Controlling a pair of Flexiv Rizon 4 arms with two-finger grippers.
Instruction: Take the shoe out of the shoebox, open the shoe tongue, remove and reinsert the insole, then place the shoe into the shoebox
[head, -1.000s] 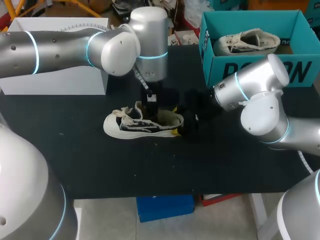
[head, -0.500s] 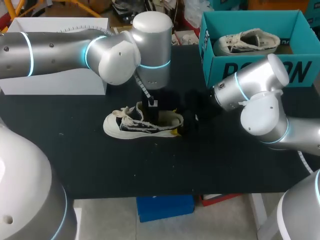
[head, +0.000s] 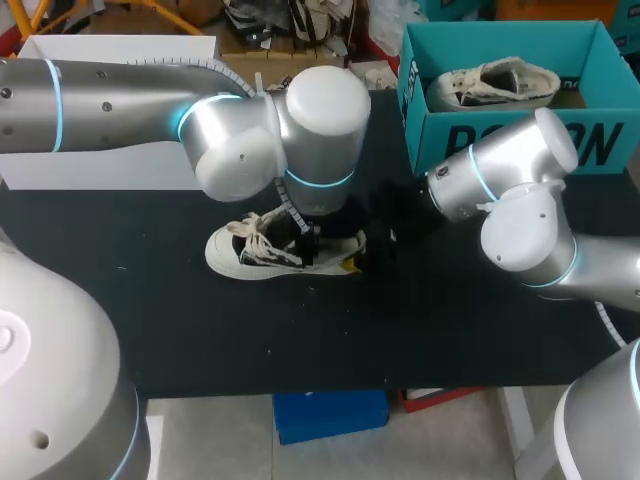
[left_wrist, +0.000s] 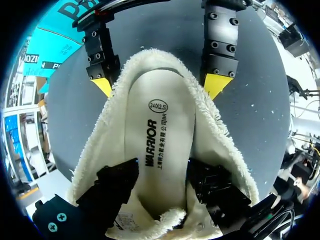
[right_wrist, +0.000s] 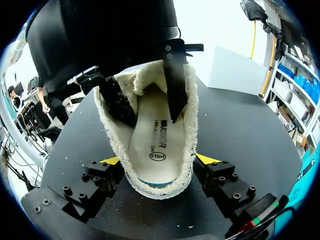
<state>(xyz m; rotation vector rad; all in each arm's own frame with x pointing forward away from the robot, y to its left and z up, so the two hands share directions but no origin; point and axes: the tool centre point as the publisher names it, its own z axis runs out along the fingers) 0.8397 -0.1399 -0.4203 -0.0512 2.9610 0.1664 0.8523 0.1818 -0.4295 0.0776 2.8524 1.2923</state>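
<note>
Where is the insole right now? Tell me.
The insole lies flat inside the shoe near the middle of the table in the head view, between the open fingers of the left gripper; the right gripper clasps the shoe's heel.

A matte black table (head: 300, 330) fills most of the scene, lit evenly from above, with no hard shadows. Its top is dotted with small pale specks, and its front edge runs straight across. Seen close from the wrists, the same top (left_wrist: 260, 75) (right_wrist: 235, 125) looks dark grey. A white box (head: 100, 170) stands at its far left corner.
</note>
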